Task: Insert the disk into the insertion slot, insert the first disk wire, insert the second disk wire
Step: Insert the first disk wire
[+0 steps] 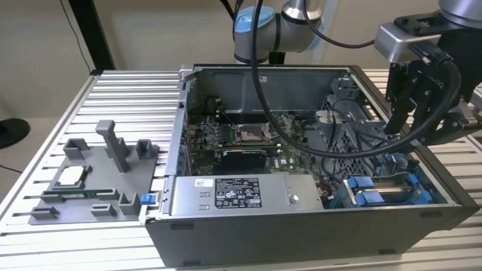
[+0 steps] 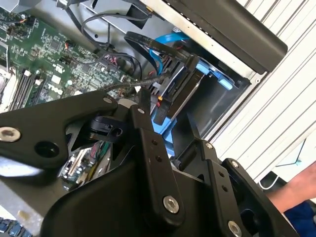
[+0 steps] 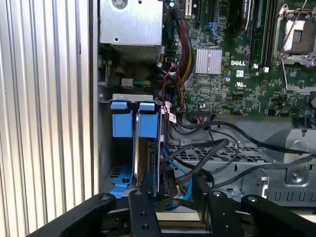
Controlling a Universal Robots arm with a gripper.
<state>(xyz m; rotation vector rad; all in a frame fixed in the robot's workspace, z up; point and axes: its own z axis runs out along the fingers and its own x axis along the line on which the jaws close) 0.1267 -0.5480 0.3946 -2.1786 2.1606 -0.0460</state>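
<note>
The disk [image 3: 154, 158] stands edge-on in its blue carrier inside the insertion slot [image 3: 117, 174], a grey cage with blue rails at the case's corner. In the second wrist view the disk [image 2: 186, 91] also sits in the slot [image 2: 219, 96]. A black wire connector [image 2: 160, 109] with a red mark lies against the disk's end, and a blue wire [image 2: 167, 40] loops above it. My gripper [image 2: 168, 123] hovers over that connector [image 3: 170, 183], open, fingers [image 3: 142, 210] on either side of it. In the exterior view my gripper [image 1: 395, 127] reaches down into the case's right end.
The open computer case holds a green motherboard [image 1: 241, 135] and a silver labelled power-supply box [image 1: 241, 195]. Black cables [image 3: 222, 148] cross the metal cage beside the disk. A grey parts fixture [image 1: 90, 180] lies at the exterior view's left. A person's hand [image 2: 296, 190] shows beyond the case.
</note>
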